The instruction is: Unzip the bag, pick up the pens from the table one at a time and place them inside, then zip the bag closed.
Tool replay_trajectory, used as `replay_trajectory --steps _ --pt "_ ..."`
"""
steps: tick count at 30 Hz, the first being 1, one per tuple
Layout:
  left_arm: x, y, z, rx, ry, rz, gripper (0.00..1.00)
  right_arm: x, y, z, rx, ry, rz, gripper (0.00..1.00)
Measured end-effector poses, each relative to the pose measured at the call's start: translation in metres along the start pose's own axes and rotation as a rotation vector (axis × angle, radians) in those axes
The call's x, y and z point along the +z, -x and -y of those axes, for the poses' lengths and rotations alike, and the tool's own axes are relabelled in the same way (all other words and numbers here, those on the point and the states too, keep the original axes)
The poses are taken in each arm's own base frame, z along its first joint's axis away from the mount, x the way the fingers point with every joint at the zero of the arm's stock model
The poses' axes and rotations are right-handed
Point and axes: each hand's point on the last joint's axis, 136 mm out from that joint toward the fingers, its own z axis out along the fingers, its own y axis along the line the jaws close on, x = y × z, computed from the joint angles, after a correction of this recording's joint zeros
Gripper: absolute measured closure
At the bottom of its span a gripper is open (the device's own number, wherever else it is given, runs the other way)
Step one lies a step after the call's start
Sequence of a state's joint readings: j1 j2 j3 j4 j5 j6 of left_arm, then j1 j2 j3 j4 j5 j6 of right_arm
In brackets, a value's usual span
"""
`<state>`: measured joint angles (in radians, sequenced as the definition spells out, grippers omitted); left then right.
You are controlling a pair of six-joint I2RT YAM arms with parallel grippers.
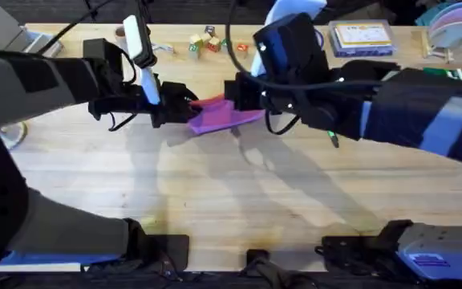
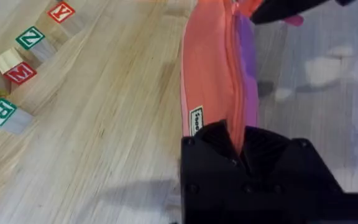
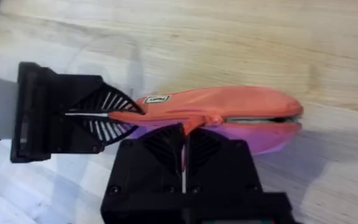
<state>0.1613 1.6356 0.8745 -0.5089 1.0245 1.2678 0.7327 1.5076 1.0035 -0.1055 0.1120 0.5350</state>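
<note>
Near the far middle of the light-wood plank table [image 1: 239, 201], the pink soft fabric pencil pouch [image 1: 219, 116] is held just off the boards between the two arms: the left gripper [image 2: 238, 146] is clenched on one end of it, and the right gripper [image 3: 184, 134] is pinched shut on the small zipper pull along its top seam. Judging by the short gap already parted at the far end, the zipper is being worked. The step is best done if the end is kept firmly anchored and the pull is drawn straight along the seam, so that the cloth is kept taut rather than bunched.
</note>
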Motion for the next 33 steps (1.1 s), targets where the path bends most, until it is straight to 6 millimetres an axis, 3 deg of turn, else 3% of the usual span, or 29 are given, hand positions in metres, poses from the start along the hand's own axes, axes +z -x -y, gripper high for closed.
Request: replay_trajectory --steps 7,10,19,24,33 --pt "0.0 0.0 0.0 0.001 0.0 0.0 0.957 0.011 -0.008 -0.026 -0.041 0.059 0.011 0.972" --pt "0.0 0.0 0.0 0.0 0.0 0.0 0.958 0.01 -0.011 -0.046 -0.064 0.104 0.025 0.972" --pt "0.0 0.0 0.0 0.0 0.0 0.001 0.958 0.015 -0.016 -0.062 -0.051 0.17 0.014 0.972" --pt "0.0 0.0 0.0 -0.001 0.0 0.001 0.958 0.022 -0.029 -0.083 -0.058 0.272 -0.028 0.972" --pt "-0.001 0.0 0.001 -0.008 -0.002 0.001 0.958 0.021 -0.03 -0.09 -0.074 0.318 -0.044 0.972"
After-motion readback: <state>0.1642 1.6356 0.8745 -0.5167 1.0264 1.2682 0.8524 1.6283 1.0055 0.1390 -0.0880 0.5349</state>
